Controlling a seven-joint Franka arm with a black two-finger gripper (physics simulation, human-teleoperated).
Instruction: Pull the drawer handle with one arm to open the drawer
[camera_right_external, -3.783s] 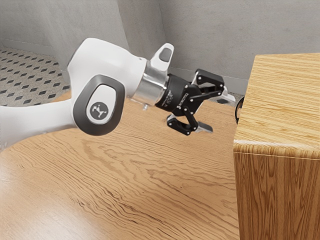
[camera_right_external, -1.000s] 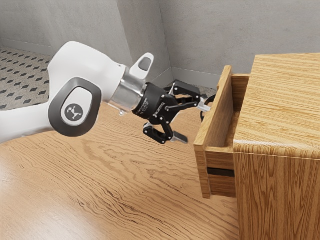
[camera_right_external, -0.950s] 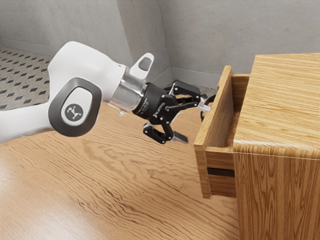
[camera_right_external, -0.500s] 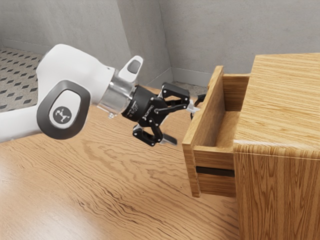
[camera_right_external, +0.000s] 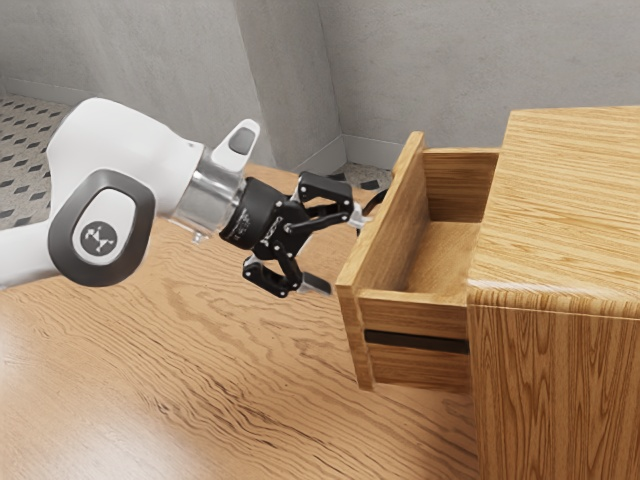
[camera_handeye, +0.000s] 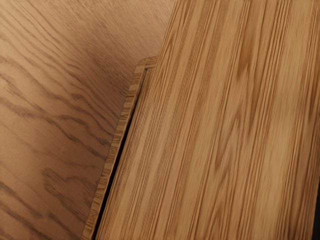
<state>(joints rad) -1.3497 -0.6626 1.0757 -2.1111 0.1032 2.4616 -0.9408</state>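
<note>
The wooden cabinet stands nearest on the table, its top drawer well out and showing a bare interior. Beyond the drawer front, the black gripper has its jaws spread wide and clamps nothing; the upper finger reaches to the dark handle, apparently hooking it, while the lower hangs free. With no clamp, a pull veering off the drawer's line could slip the finger off. A grey wall stands behind.
</note>
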